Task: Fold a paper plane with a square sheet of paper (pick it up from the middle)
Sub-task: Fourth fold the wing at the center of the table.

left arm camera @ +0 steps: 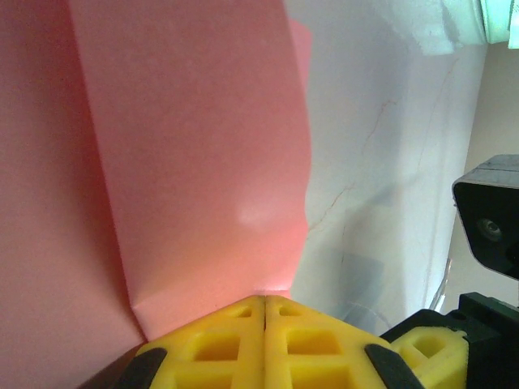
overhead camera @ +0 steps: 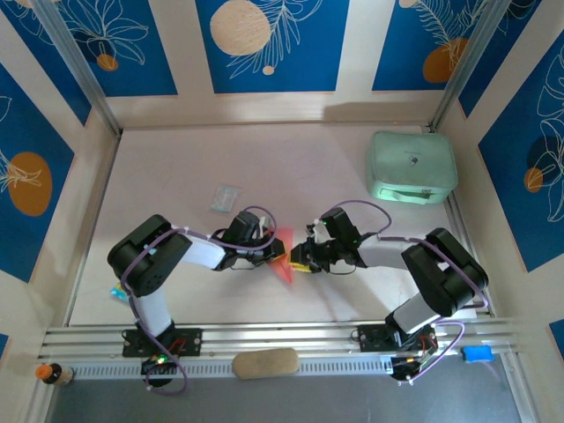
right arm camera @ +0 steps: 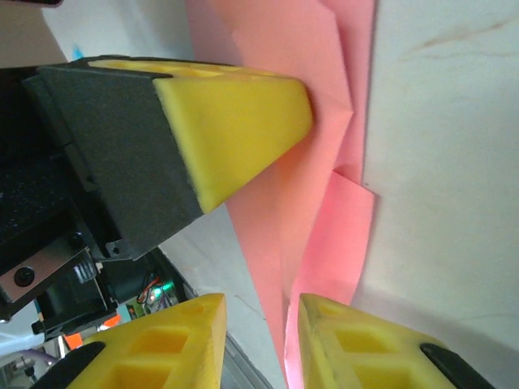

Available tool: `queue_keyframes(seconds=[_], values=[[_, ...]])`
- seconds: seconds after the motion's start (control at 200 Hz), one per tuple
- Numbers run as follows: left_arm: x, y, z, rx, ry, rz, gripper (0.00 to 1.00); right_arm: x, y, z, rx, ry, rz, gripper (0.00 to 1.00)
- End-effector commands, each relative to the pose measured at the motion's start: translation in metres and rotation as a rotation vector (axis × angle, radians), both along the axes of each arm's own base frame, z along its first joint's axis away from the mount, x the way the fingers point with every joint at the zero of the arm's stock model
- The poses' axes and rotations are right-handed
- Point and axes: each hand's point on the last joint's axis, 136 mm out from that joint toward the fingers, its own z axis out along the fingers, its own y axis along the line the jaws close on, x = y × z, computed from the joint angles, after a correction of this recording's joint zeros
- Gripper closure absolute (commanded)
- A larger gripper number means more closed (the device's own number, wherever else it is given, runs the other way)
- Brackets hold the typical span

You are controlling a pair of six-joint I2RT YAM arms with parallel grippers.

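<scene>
The square sheet of paper (overhead camera: 284, 254) is salmon pink and folded into a slim pointed dart, the paper plane. It lies on the table between the two grippers. My left gripper (overhead camera: 275, 253) is shut, and a folded edge of the paper (left arm camera: 203, 178) comes out of its yellow fingertips (left arm camera: 266, 300). In the right wrist view one left finger (right arm camera: 243, 121) presses on the pink layers (right arm camera: 324, 203). My right gripper (right arm camera: 259, 340) stands open at the paper's right side (overhead camera: 300, 258), and a raised paper edge runs up through its gap close to one finger.
A mint-green case (overhead camera: 411, 167) sits at the back right and a small clear packet (overhead camera: 226, 197) lies behind the left arm. A tan oblong pad (overhead camera: 264, 362) rests on the front rail. The right wrist camera housing (left arm camera: 491, 227) is close beside the left gripper.
</scene>
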Motion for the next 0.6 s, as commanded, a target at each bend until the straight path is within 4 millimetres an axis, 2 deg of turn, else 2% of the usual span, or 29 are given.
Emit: queue_keyframes(seconds=[0.0,0.095,0.375,0.595], values=[[-0.024,0.020,-0.037,0.115,0.093,-0.020,0.96,-0.001,-0.006,-0.001,-0.030,0.012,-0.022,0.71],[-0.023,0.019,-0.035,0.109,0.089,-0.019,0.96,-0.002,0.001,0.003,-0.007,0.023,0.005,0.71],[-0.023,0.019,-0.035,0.107,0.089,-0.021,0.96,-0.010,0.008,-0.007,-0.002,0.068,0.033,0.76],[-0.023,0.019,-0.035,0.108,0.088,-0.021,0.96,-0.022,0.006,-0.015,-0.003,0.102,0.046,0.82]])
